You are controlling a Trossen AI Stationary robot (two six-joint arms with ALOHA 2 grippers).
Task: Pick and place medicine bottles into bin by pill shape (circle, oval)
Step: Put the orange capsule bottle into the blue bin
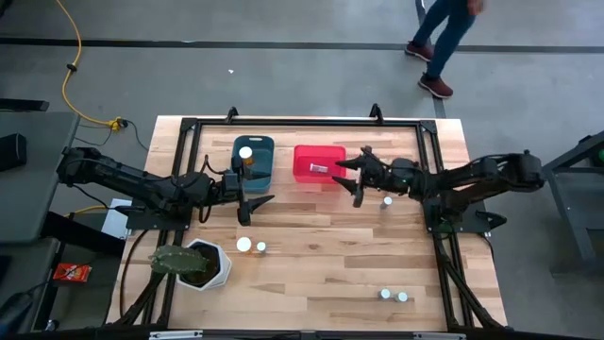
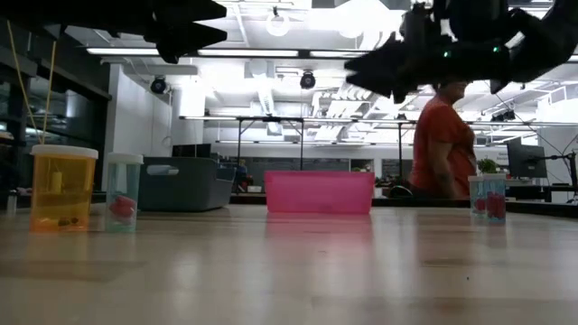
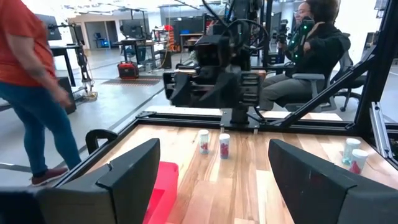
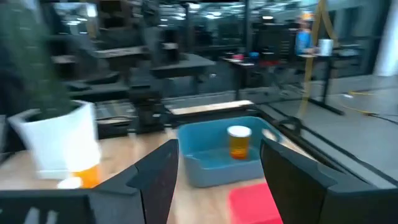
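From above, a pale wooden table (image 1: 321,255) sat inside a black frame on a grey floor. A white hexagonal plant pot (image 1: 209,264) stood near the front left corner, and a person's legs (image 1: 442,42) crossed the floor beyond. The left gripper (image 1: 257,203) hung with fingers spread wide, empty, just in front of the teal bin (image 1: 254,161), which held one amber bottle (image 1: 246,155). The right gripper (image 1: 351,175), also spread wide and empty, hung at the right edge of the red bin (image 1: 319,162), where a small pale item lay. Loose bottles (image 1: 251,246) stood mid-table beside the pot, one by the right gripper and two more at the front right.

At table height, an amber bottle and a clear one (image 2: 123,191) stood at left, both bins farther back, and a person in an orange shirt (image 2: 442,144) beyond.

The left wrist showed two bottles (image 3: 213,144) before the opposite arm.

The right wrist showed the amber bottle upright in the teal bin.
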